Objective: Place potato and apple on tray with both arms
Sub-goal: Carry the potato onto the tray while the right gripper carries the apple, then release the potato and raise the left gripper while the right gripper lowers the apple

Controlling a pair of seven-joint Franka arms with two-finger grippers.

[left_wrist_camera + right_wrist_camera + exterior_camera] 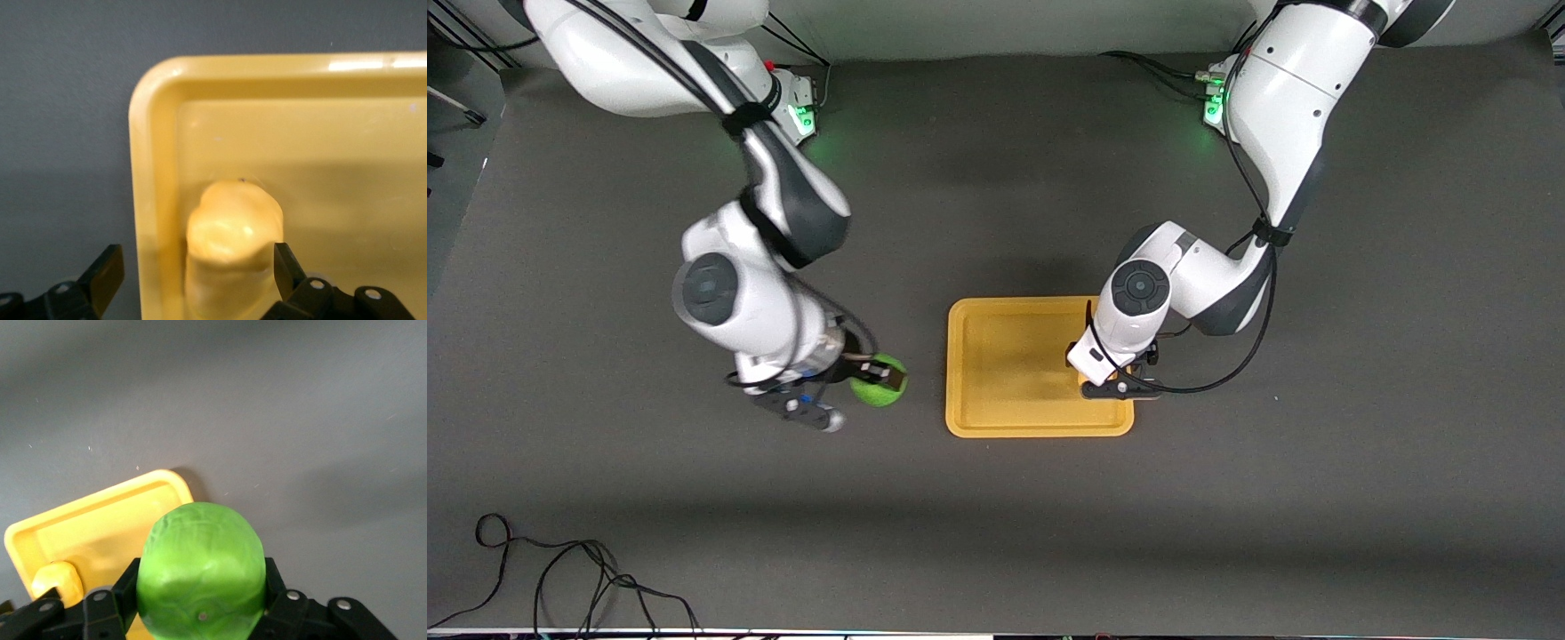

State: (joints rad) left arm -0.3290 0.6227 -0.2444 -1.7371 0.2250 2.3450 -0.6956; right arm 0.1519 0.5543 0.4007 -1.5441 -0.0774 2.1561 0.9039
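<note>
The yellow-orange tray (pixel 1005 364) lies mid-table. The yellow-tan potato (pixel 230 233) rests in it close to the rim, at the corner toward the left arm's end. In the front view my left hand hides it. My left gripper (pixel 1116 380) is low over that corner, open, its fingers (pixel 107 273) spread on either side of the potato; one touches it, the other stands well clear. My right gripper (pixel 879 373) is shut on the green apple (pixel 882 384), over the table beside the tray toward the right arm's end. The right wrist view shows the apple (pixel 200 567), the tray (pixel 100 520) and the potato (pixel 57 580).
The table is covered by a dark grey mat (pixel 996 533). A loose black cable (pixel 560 578) lies near the front edge at the right arm's end. The tray's middle (pixel 1014 356) is bare.
</note>
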